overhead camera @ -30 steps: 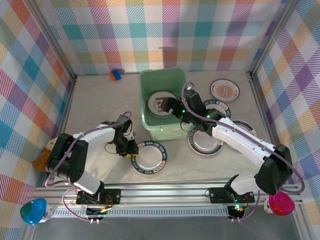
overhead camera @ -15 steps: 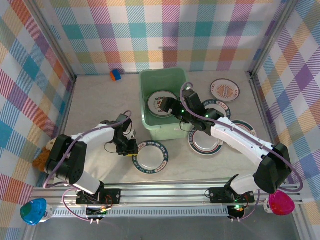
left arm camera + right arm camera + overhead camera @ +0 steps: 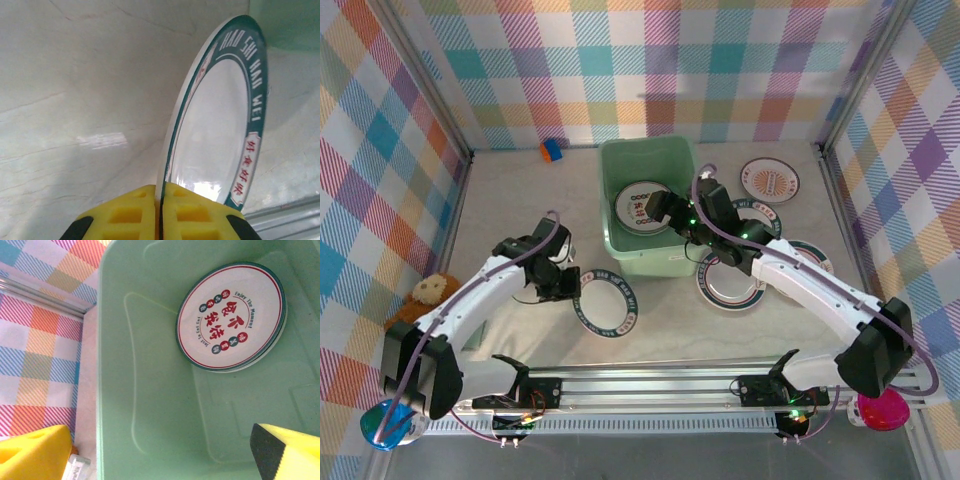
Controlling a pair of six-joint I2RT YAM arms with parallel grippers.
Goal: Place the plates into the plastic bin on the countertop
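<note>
Top external lets you count four plates (image 3: 770,180) right of the bin (image 3: 607,215), with a stack (image 3: 231,316) inside. Left gripper (image 3: 161,197) pinches a fifth plate (image 3: 605,305) by its rim off the bin's near-left corner; right gripper (image 3: 160,455) gapes empty above the bin.

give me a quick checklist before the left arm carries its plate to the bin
1. Grip: left gripper is shut on the edge of the teal-rimmed plate: ok.
2. Plate clear of the countertop: it is tilted, but its far edge may be touching: cannot tell.
3. Path over the plastic bin: right gripper hovers above the bin's inside: not ok.
4. Right gripper empty: jaws are open with nothing between them: ok.
5. Room in the bin: a printed plate lies flat at one end, with bare floor beside it: ok.
</note>
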